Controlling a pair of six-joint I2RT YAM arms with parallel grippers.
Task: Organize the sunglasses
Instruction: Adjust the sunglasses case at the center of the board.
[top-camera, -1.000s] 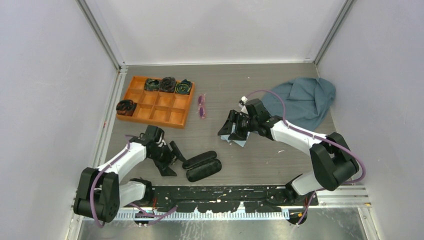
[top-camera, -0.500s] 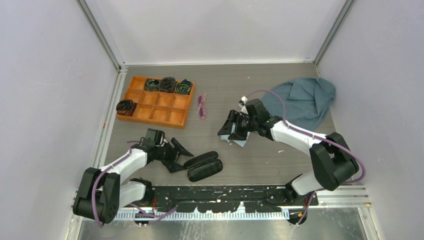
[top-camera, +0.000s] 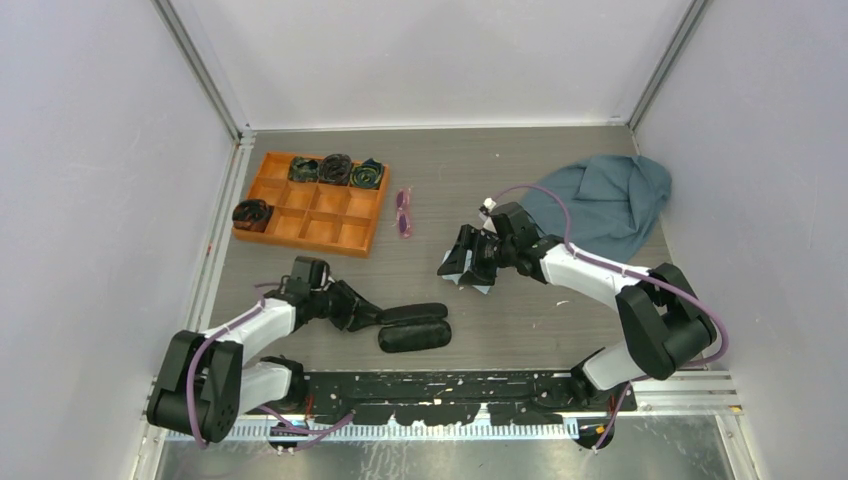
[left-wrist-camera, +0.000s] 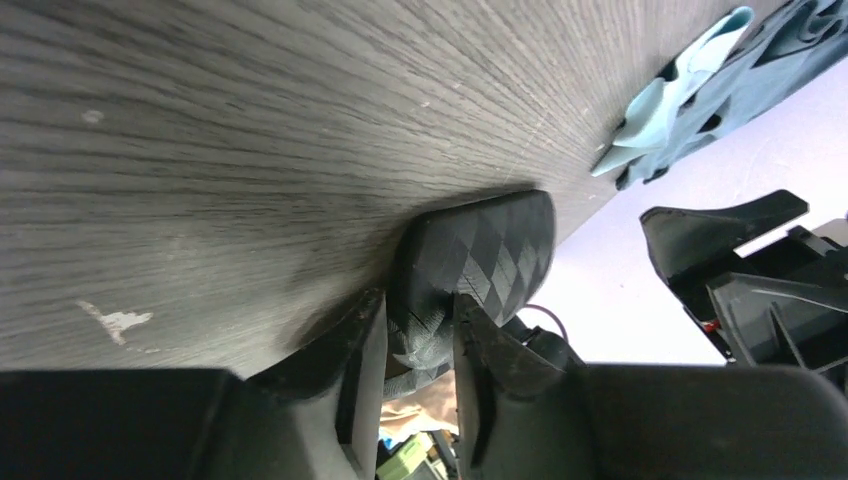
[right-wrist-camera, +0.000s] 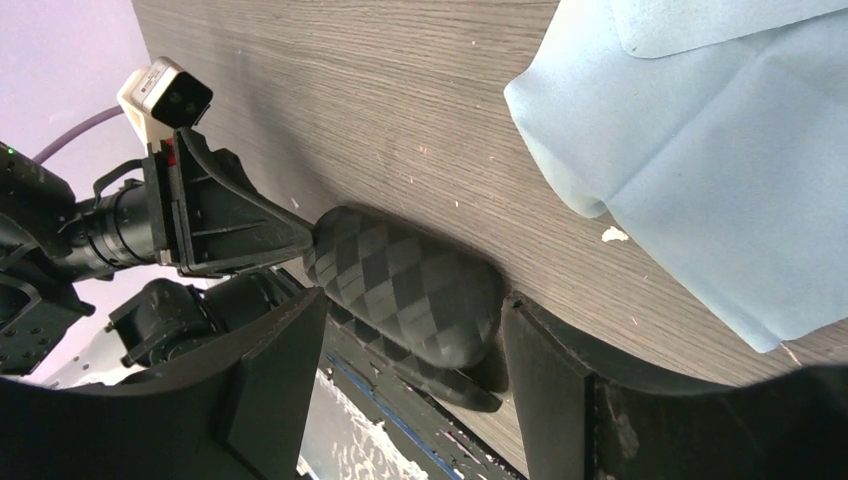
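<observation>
The sunglasses (top-camera: 404, 212), a small folded purple-pink pair, lie on the table right of the orange tray, far from both grippers; neither wrist view shows them. The black case (top-camera: 414, 327) lies open near the front edge. My left gripper (top-camera: 374, 316) is shut on its left end. In the left wrist view its fingers (left-wrist-camera: 362, 345) pinch the checkered case (left-wrist-camera: 485, 250) shell. My right gripper (top-camera: 465, 268) hovers open over a small light-blue cloth (top-camera: 480, 286), nothing between its fingers (right-wrist-camera: 545, 370). The right wrist view shows the case (right-wrist-camera: 405, 282) with the left gripper (right-wrist-camera: 290, 240) on it.
An orange compartment tray (top-camera: 322, 228) with several dark rolled items stands at the back left. A large teal cloth (top-camera: 603, 200) lies bunched at the back right. The arm bases and a black rail (top-camera: 450, 390) line the near edge.
My left gripper swung right to the case's left end and shut on it. The case turned slightly, more level. The right gripper barely shifted.
</observation>
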